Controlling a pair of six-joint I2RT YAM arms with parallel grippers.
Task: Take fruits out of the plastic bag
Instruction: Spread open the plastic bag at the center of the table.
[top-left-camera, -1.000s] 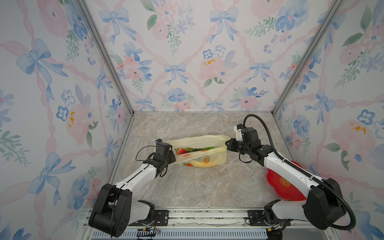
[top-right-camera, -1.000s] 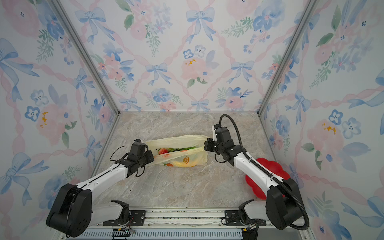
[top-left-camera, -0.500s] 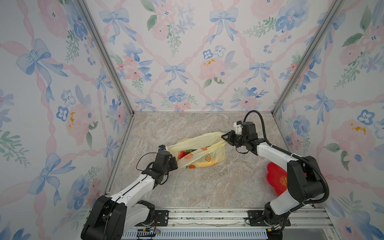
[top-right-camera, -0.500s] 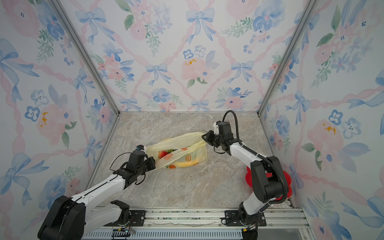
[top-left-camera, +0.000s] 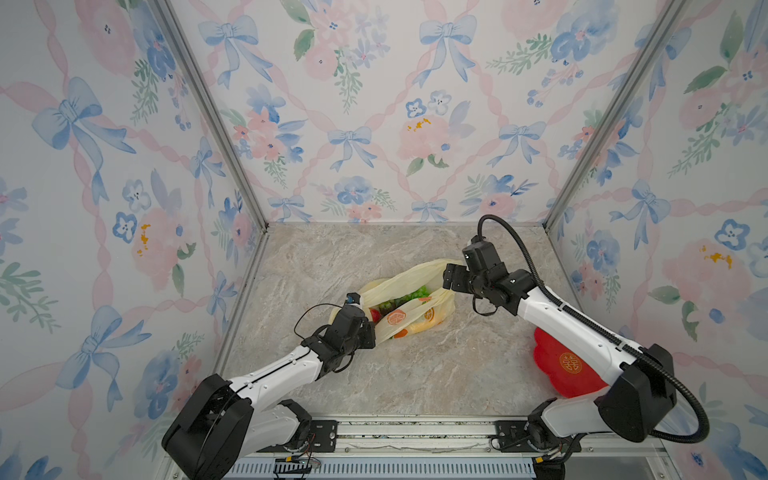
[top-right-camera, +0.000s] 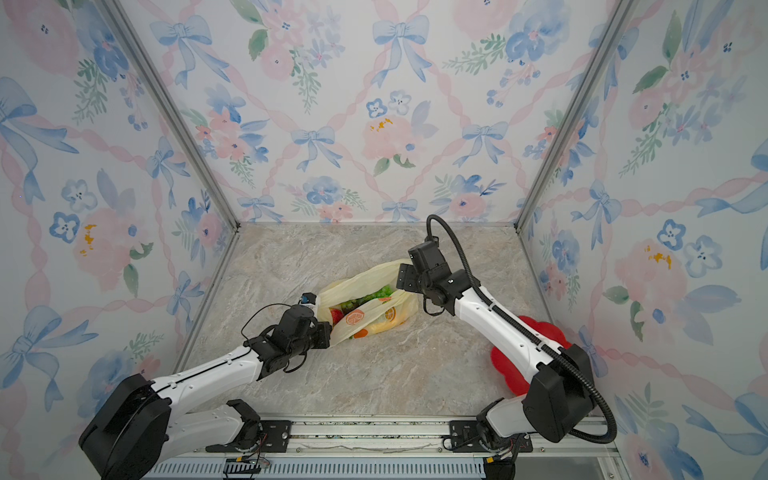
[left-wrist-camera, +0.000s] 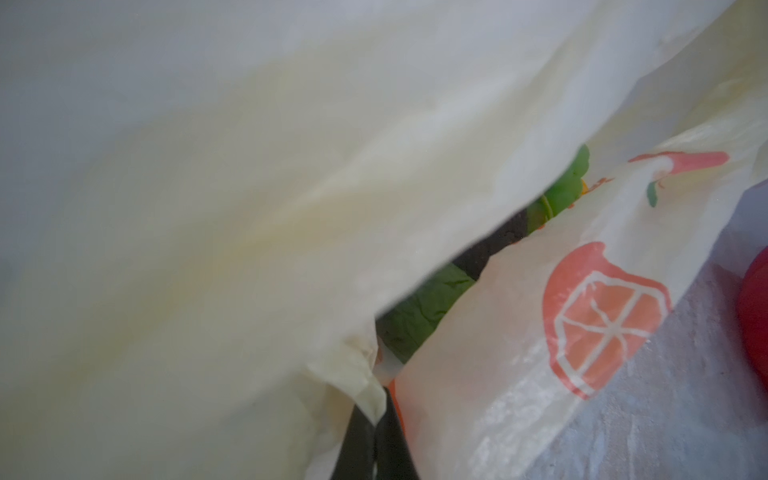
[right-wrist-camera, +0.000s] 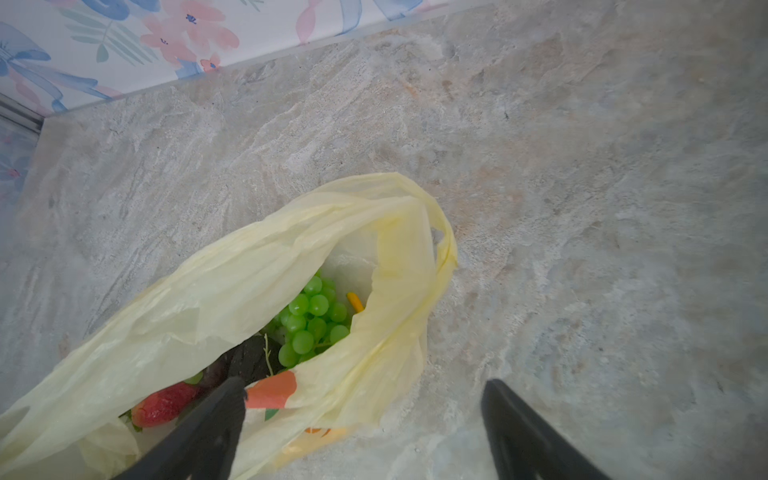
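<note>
The pale yellow plastic bag (top-left-camera: 415, 276) (top-right-camera: 361, 282) lies mid-floor, its mouth gaping. Inside show fruits: green grapes (right-wrist-camera: 313, 320) (top-left-camera: 409, 296), a red strawberry (right-wrist-camera: 164, 405) (top-left-camera: 375, 314), a banana tip (right-wrist-camera: 355, 301) and a dark avocado (right-wrist-camera: 249, 357). My left gripper (top-left-camera: 370, 332) (top-right-camera: 328, 332) (left-wrist-camera: 376, 415) is shut on a fold of the bag (left-wrist-camera: 249, 208) at its near-left end. At the bag's far-right end my right gripper (top-left-camera: 451, 278) (top-right-camera: 403, 276) (right-wrist-camera: 365, 399) hangs open, holding nothing. One of its fingers (right-wrist-camera: 220, 411) is over the bag's rim (right-wrist-camera: 232, 299).
A red flower-shaped plate (top-left-camera: 569, 365) (top-right-camera: 511, 365) lies at the front right, partly under my right arm. Flowered walls close in the marble floor (top-left-camera: 407, 374) on three sides. A metal rail (top-left-camera: 415, 432) runs along the front edge.
My right gripper has opened and let go of the bag's handle, which has sagged onto the bag. My left gripper has kept its hold and drawn toward the front and the middle.
</note>
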